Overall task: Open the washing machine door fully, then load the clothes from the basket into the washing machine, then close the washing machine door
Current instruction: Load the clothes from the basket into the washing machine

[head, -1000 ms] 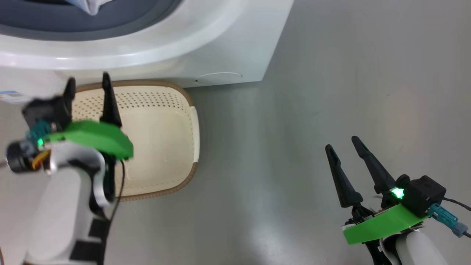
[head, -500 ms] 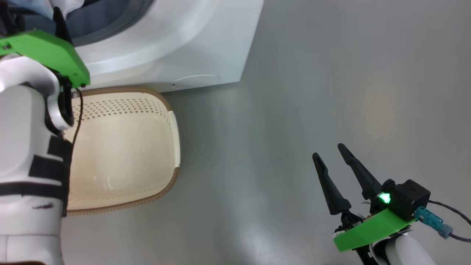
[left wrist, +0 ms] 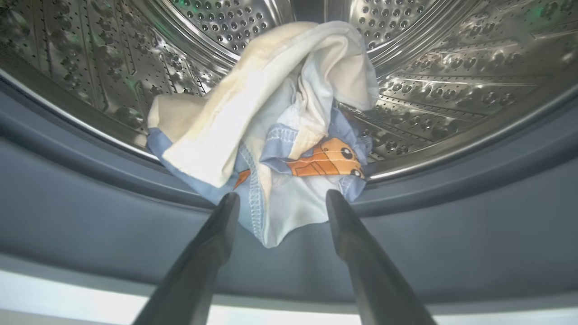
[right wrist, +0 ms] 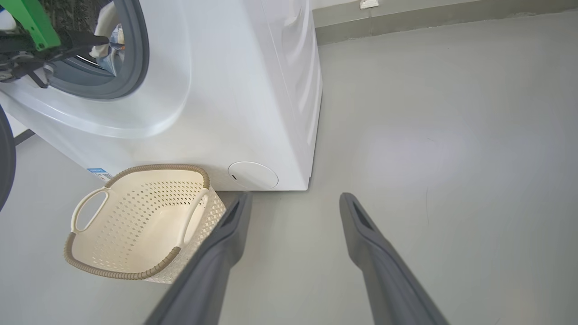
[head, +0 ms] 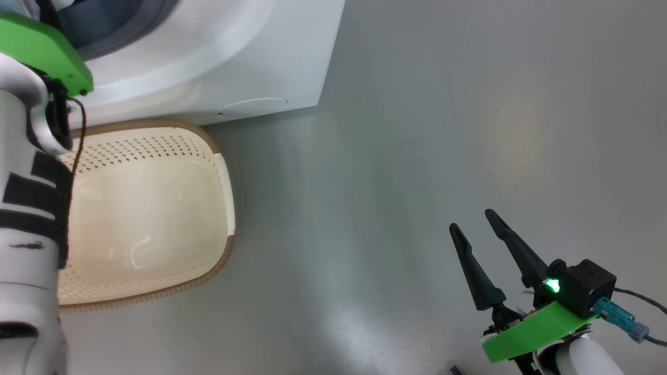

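Observation:
The clothes (left wrist: 280, 126), cream cloth bundled with light blue fabric printed in orange, lie on the lip of the steel drum, one corner hanging over the grey-blue gasket (left wrist: 451, 234). My left gripper (left wrist: 282, 198) is open at the washing machine (head: 219, 57) mouth, its fingertips on either side of that hanging corner. The basket (head: 225, 172) stands on the floor against the machine's front, with nothing in it. A dark curved edge of the washing machine door (right wrist: 4, 158) shows at the far left, swung open. My right gripper (head: 474, 220) hovers open over bare floor, holding nothing.
My left forearm (head: 26, 208) reaches up over the basket's left side. A round white cover (right wrist: 253, 175) sits low on the machine's front. Grey floor (head: 443, 104) stretches to the right of the machine, up to a wall skirting (right wrist: 429, 16).
My left arm has moved from above the basket to the machine's opening. The head camera has shifted, so machine and basket sit further left. The right gripper has stayed open in place.

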